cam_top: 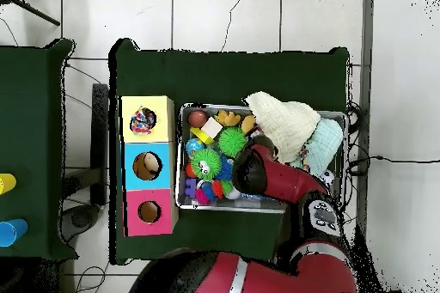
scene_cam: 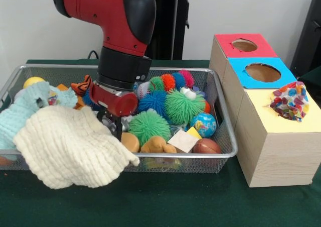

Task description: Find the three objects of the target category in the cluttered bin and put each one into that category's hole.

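One multicoloured mosaic ball (scene_cam: 289, 102) sits in the yellow box hole (scene_cam: 281, 117); probably two remain. End effector (scene_cam: 111, 124) down in wire-mesh bin (scene_cam: 220, 106), centre frame; finger state unclear.

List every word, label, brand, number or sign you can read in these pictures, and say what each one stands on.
None can be read.
Robot arm: no lettering shows on its red and black shell.
Three boxes: plain red, blue and yellow tops with holes, no labels.
Globe ball: map pattern, any print too small to read.
White card in the wire bin: looks blank.
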`<state>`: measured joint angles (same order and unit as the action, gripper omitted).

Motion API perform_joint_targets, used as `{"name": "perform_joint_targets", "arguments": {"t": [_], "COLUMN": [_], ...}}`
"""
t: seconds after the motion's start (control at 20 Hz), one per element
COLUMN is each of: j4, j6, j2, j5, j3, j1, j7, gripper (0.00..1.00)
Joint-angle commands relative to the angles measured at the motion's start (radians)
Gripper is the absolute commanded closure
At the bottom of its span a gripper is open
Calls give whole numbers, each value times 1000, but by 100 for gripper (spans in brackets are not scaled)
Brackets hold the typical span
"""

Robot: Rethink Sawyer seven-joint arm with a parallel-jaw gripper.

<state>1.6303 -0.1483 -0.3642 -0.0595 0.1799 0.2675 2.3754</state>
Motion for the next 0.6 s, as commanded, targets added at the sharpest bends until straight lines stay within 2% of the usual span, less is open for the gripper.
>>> {"name": "perform_joint_targets", "arguments": {"t": [0.05, 0.1, 0.2, 0.35, 0.45, 0.55, 0.6], "j4": [-48, -56, -56, -62, -47, 4, 40], "j6": [77, 74, 74, 71, 72, 74, 99], "j2": [164, 173, 173, 164, 130, 84, 61], "j5": [8, 22, 20, -7, -53, -120, -121], "j3": [227, 273, 290, 273, 189, 35, 5], "j1": [-51, -76, -79, -62, -5, 87, 90], "j7": [12, 16, 22, 15, 3, -1, 8], "gripper": [0, 0, 0, 0, 0, 0, 0]}}
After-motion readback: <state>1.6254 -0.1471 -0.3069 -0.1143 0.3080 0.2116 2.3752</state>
